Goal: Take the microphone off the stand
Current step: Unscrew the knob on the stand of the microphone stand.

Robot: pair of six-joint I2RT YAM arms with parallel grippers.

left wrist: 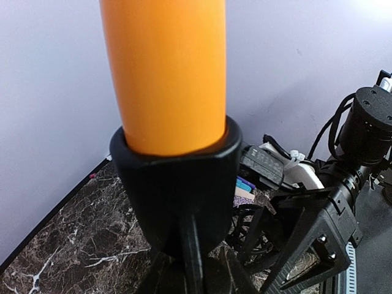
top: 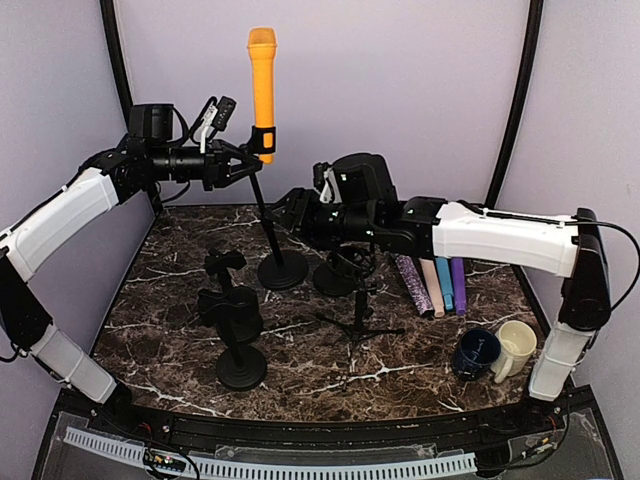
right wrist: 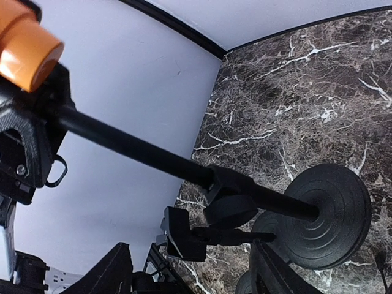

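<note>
My right gripper [top: 288,208] hangs beside the stand [top: 283,270] pole, jaws spread, holding nothing. Higher, my left gripper [top: 250,158] meets the clip [left wrist: 177,184]; I cannot tell if it is clamped. The microphone [top: 262,85] stands upright in that clip. It looks rigid, smooth and probably light, so I'd grip the barrel just above the clip.

Dark marble table [top: 400,350] — two black clamp stands [top: 240,345] front-left, small tripod [top: 360,320], four coloured bars [top: 435,285], possibly cases — navy mug [top: 475,353] touching cream mug [top: 516,345]
</note>
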